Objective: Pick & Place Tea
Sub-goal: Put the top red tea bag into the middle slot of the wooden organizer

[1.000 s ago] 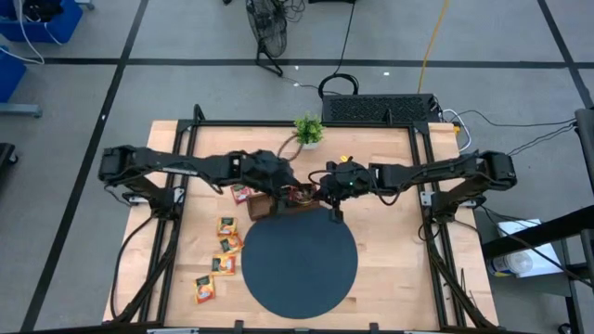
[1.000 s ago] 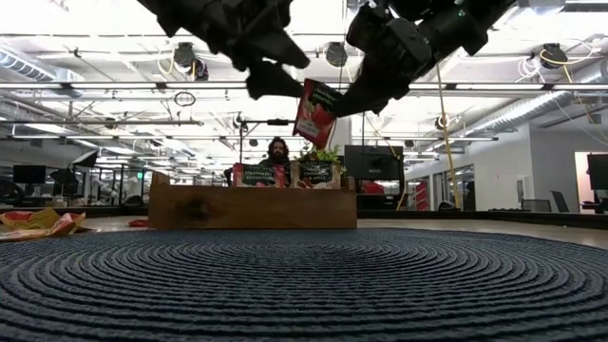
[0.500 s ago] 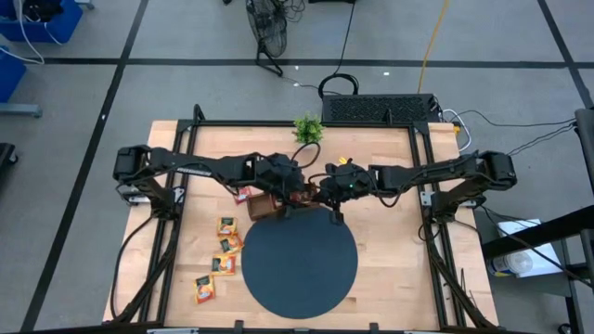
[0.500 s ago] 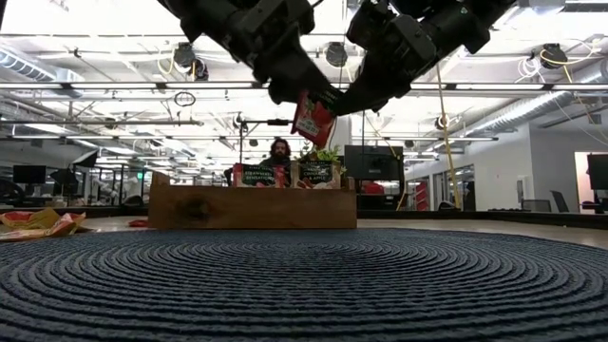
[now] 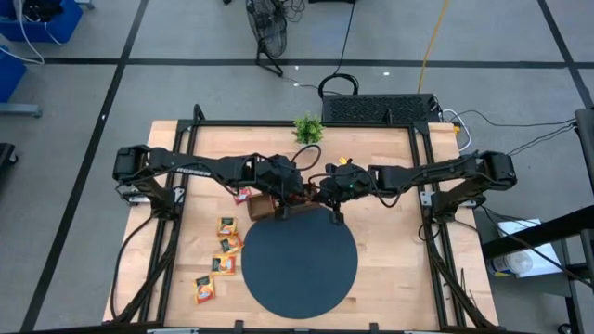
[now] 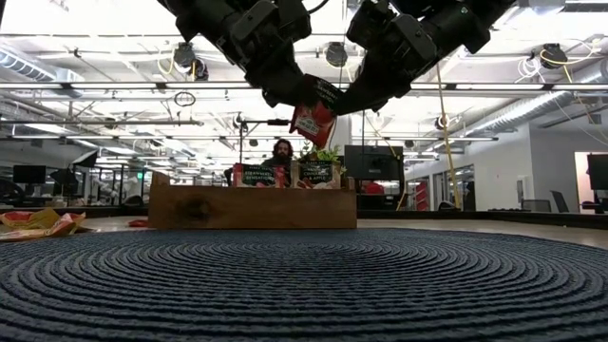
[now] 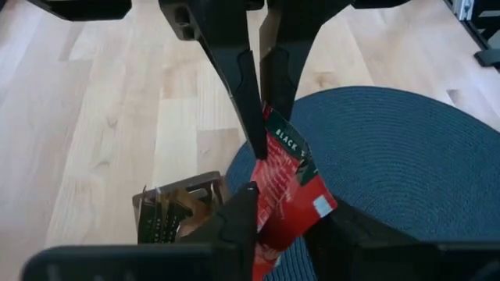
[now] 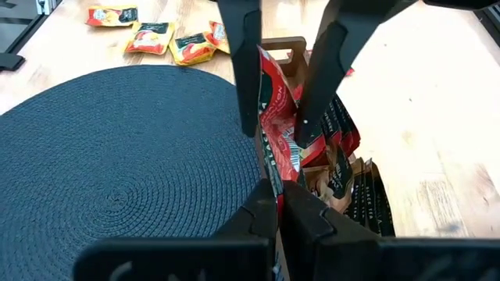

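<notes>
A red tea sachet (image 6: 313,122) hangs in the air above the brown wooden tray (image 6: 252,207), between my two grippers. My right gripper (image 8: 273,187) is shut on it, coming from the table's right. My left gripper (image 8: 275,134) is open, coming from the left. Its two fingers stand on either side of the sachet (image 7: 285,183). More sachets stand in the tray's compartments (image 8: 344,179). Several yellow-orange and red sachets (image 5: 223,249) lie flat on the table left of the dark round mat (image 5: 299,264). My right gripper pinches the red sachet's upper edge (image 6: 325,97) between its two fingers (image 7: 244,94). The fingers slant down from the table's right. The sachet hangs tilted below them, clear of the tray. My left gripper's fingers (image 8: 250,78) flank the sachet; I cannot tell whether they touch it.
A small green potted plant (image 5: 308,130) stands at the table's far edge behind the tray. One red sachet (image 5: 243,195) lies on the table left of the tray. The mat fills the near middle. A person shows in the room beyond the table (image 6: 277,152).
My left gripper has closed partway at the red sachet that my right gripper holds, and its open fingers now stand on both sides of it. My right gripper and the sachet have stayed nearly where they were.
</notes>
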`<state>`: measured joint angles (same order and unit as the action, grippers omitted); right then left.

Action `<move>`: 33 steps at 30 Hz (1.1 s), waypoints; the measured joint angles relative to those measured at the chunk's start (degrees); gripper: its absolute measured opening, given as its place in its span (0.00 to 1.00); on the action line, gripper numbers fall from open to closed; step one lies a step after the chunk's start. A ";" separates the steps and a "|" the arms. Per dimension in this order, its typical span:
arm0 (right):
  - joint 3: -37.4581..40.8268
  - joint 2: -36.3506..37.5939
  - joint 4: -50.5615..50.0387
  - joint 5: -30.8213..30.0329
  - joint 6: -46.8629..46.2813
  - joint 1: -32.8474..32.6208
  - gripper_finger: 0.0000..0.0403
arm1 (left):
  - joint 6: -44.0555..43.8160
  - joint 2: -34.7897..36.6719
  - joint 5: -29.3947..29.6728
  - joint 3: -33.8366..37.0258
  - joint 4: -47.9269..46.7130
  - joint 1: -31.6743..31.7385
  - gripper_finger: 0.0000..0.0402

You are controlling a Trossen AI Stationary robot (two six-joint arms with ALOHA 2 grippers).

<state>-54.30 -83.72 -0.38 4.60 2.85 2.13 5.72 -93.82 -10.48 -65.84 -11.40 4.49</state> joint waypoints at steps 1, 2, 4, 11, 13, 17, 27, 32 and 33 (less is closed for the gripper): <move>0.00 0.00 0.00 0.00 0.00 0.00 0.00 | 0.02 0.00 0.00 0.00 0.00 0.00 0.22; 0.00 0.00 0.00 0.00 -0.01 0.00 0.00 | 0.02 0.00 -0.02 0.00 0.02 0.00 0.20; 0.00 0.00 -0.03 0.00 -0.05 0.00 0.00 | 0.04 0.00 0.00 0.03 0.29 0.00 0.17; 0.00 -0.26 -0.13 -0.05 -0.29 0.00 0.00 | 2.20 0.59 0.02 0.13 1.09 0.04 0.05; 0.19 -0.25 0.12 -0.28 -0.89 0.00 0.00 | 4.14 1.62 1.21 0.13 -0.48 0.02 0.02; 0.42 -0.07 -0.06 -1.28 -1.96 0.10 0.00 | 3.58 4.21 7.75 1.00 -4.53 -0.96 0.01; 0.61 0.96 -4.23 -3.49 0.35 0.46 0.03 | -6.45 10.48 17.01 20.46 13.29 -3.27 0.01; 0.75 1.44 -3.54 -6.12 1.59 0.56 0.02 | -9.04 10.61 20.06 29.76 32.81 -4.99 0.00; 0.68 1.46 -2.92 -6.10 1.76 0.64 0.02 | -9.51 10.45 20.84 30.98 35.41 -5.44 0.00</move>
<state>-53.63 -82.26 -3.30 -1.50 4.61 2.77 -3.80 -83.37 10.36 -34.86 24.01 -0.95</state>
